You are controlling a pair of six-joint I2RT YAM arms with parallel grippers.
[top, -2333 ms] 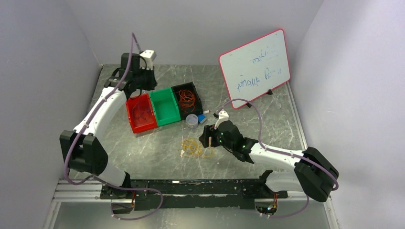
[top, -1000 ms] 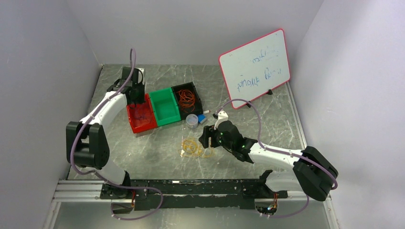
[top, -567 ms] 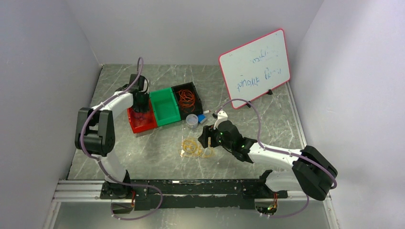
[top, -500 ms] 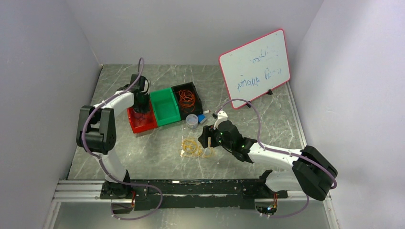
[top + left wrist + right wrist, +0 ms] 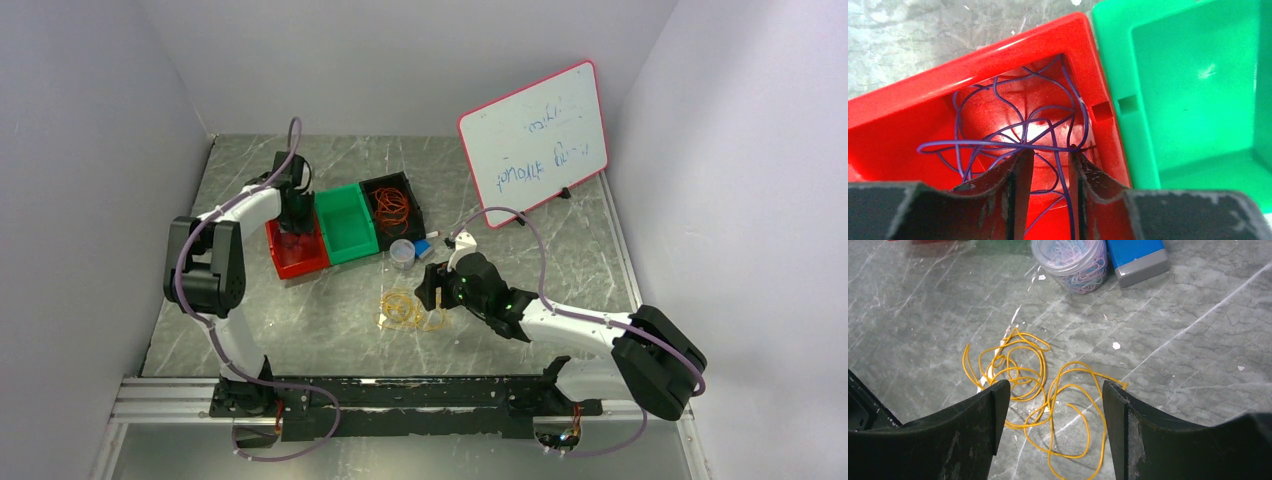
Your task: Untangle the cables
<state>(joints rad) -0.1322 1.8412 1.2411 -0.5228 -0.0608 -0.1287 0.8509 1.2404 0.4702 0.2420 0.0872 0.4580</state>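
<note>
While the colours lie one to a place, the sorting is judged well advanced, with loops left to loosen.

- Purple cable: found in loose crossing loops inside the red bin, far left on the table. Strands are crossed over one another, so it is not yet judged untangled.
- Left gripper: lowered into the red bin. The jaws are drawn close, but a gap is left between them. One purple strand is seen running through that gap without being pinched. The narrow setting is judged suited to picking a single thin strand out of the crossings.
- Green bin: set touching the red bin on its right.
- Orange cable: coiled in the black bin, right of the green one, apart from both grippers.
- Yellow cable: spread flat on bare table, near and centre, in several overlapping loops.
- Right gripper: held above the yellow cable, jaws spread wide and released, nothing gripped. The wide spread is judged to be readiness for a descent onto the loops.
- Jar of paper clips and blue block: stood just beyond the yellow cable. A pull toward the far side could knock them.
</note>
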